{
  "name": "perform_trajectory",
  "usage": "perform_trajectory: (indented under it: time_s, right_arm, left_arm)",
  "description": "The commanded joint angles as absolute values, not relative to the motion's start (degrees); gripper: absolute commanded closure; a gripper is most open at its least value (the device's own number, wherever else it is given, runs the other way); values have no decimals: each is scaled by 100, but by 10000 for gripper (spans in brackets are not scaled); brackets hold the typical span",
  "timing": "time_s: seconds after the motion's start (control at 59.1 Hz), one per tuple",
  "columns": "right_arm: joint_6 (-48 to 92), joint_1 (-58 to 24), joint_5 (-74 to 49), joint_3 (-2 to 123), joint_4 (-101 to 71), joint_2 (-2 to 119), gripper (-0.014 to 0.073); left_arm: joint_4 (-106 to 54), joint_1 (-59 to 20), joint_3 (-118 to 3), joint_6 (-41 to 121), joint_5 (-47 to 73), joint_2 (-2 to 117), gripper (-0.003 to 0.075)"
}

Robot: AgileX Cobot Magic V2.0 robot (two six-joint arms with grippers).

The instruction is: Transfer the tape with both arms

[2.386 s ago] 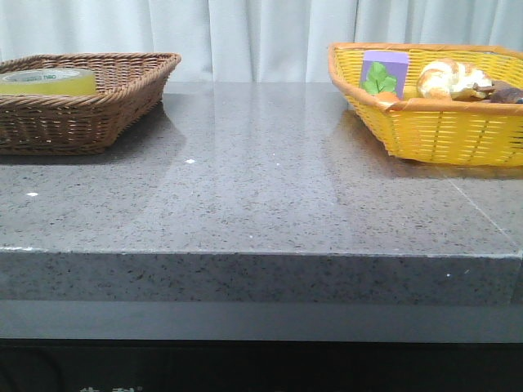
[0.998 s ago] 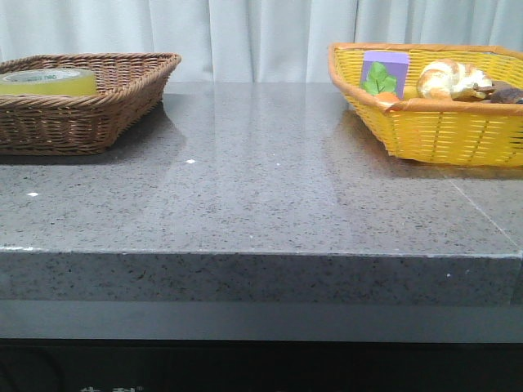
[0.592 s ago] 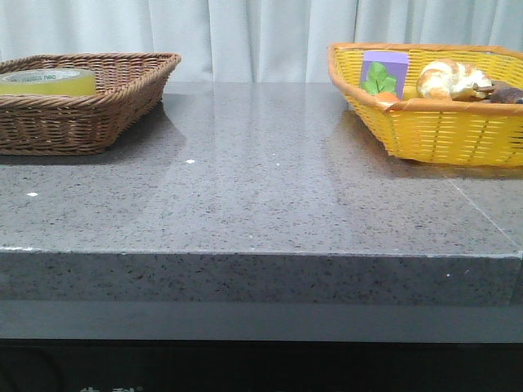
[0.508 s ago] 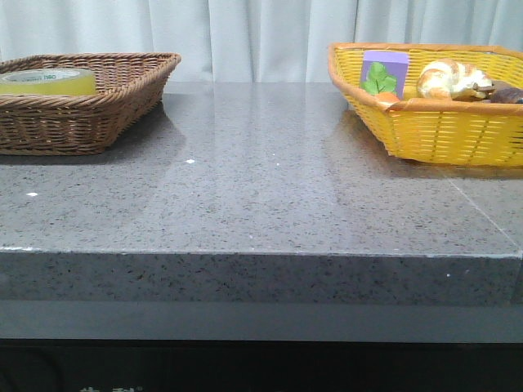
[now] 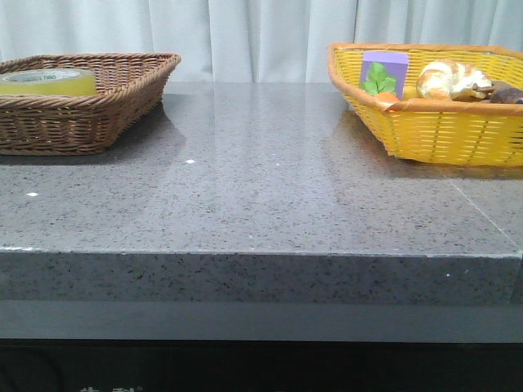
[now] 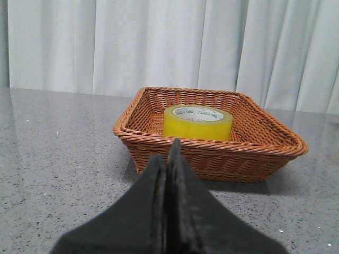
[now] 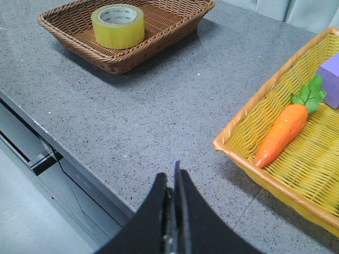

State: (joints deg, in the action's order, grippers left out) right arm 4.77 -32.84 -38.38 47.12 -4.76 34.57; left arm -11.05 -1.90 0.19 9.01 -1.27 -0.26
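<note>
Tape (image 6: 197,121) lies flat in the brown basket (image 6: 275,153), straight ahead of the left gripper (image 6: 167,153), whose fingers are pressed together; right gripper (image 7: 175,182) likewise. Nothing started: left must open, then reach in.

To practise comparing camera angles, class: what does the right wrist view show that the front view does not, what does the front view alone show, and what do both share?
Only the right wrist view shows the whole carrot lying in the yellow basket, and the right pincer, shut. Only the front view shows the bread-like item in the yellow basket. Both show the tape lying flat in the brown basket, the purple box and the grey table.
</note>
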Motion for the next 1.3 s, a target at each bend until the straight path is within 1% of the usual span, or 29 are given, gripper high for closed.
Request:
perform_trajectory:
  time_s: [0.0,0.152,0.288,1.286]
  right_arm:
    - [499,-3254,-3410,4843,-507,3455,662]
    - [499,-3254,-3410,4843,-507,3455,662]
    - [499,-3254,-3410,4843,-507,3455,662]
    - [499,-3246,-3294,4796,-402,3420,662]
  left_arm:
    - [-1157,-189,59,908,-603,-123,741]
    - [-1110,-189,59,908,-495,-123,741]
    - [-538,-189,59,643,-480,-123,741]
    - [-616,-189,59,631,-480,-123,741]
